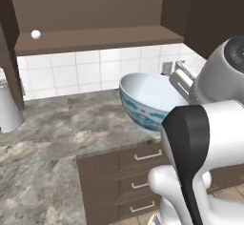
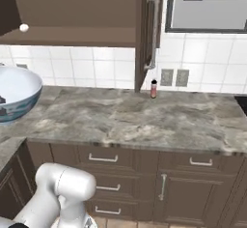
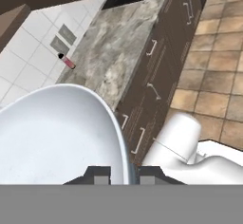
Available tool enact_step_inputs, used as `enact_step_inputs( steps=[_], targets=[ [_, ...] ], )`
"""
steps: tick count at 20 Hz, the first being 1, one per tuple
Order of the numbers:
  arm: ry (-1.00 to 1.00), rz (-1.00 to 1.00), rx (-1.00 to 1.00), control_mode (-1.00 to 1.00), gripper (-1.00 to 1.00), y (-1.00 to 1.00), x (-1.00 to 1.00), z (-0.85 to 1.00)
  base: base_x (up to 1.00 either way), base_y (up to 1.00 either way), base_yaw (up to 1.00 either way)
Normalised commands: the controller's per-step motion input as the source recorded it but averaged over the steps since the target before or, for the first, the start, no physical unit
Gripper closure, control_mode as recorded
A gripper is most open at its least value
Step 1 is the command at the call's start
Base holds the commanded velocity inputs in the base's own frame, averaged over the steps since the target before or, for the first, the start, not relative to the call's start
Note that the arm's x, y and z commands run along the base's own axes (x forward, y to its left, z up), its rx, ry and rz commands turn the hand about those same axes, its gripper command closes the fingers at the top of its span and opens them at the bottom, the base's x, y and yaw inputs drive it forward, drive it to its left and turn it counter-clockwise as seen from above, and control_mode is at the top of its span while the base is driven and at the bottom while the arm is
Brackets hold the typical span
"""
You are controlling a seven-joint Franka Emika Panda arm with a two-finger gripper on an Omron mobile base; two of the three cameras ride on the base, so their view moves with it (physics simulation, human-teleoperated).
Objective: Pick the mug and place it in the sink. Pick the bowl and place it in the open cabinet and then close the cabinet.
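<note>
The large white bowl (image 1: pixel 145 100) with the blue-teal pattern hangs above the counter's front edge, lifted off the stone top. My gripper (image 1: pixel 177 82) is shut on its right rim; in the hand view the rim of the bowl (image 3: pixel 61 133) runs between the two fingertips of the gripper (image 3: pixel 124 173). The bowl (image 2: pixel 14 96) also shows at the left edge of the right base view. Above and behind it the dark brown cabinet (image 1: pixel 95 38) stands open, and its door (image 2: pixel 149 34) juts out towards me. A black corner of the sink (image 2: pixel 242 102) shows at far right. The mug is out of view.
A small white ball (image 1: pixel 35 34) lies on the cabinet shelf at the left. A slim red-pink bottle (image 2: pixel 154 89) stands on the counter by the wall under the open door. A pale grey canister (image 1: pixel 9 109) sits at the far left. Drawers (image 2: pixel 103 158) line the counter front.
</note>
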Motion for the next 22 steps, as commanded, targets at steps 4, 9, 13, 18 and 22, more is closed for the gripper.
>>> enact_step_inputs(
  steps=[4, 9, 13, 18, 22],
  targets=[
    [0.0, 0.0, 0.0, 1.0, 1.0, 0.0, 0.0, 0.0, 0.24, 0.83, 0.0],
    [0.0, 0.0, 0.0, 1.0, 1.0, 0.0, 0.0, 0.0, 0.26, 0.01, 0.0],
    [0.0, 0.0, 0.0, 1.0, 1.0, 0.0, 0.0, 0.0, 0.14, -0.31, 0.01],
    [0.0, 0.0, 0.0, 1.0, 1.0, 0.0, 0.0, 0.0, 0.0, -0.49, -0.17],
    [0.0, 0.0, 0.0, 1.0, 1.0, 0.0, 0.0, 0.0, 0.17, -0.04, -0.15]
  ],
)
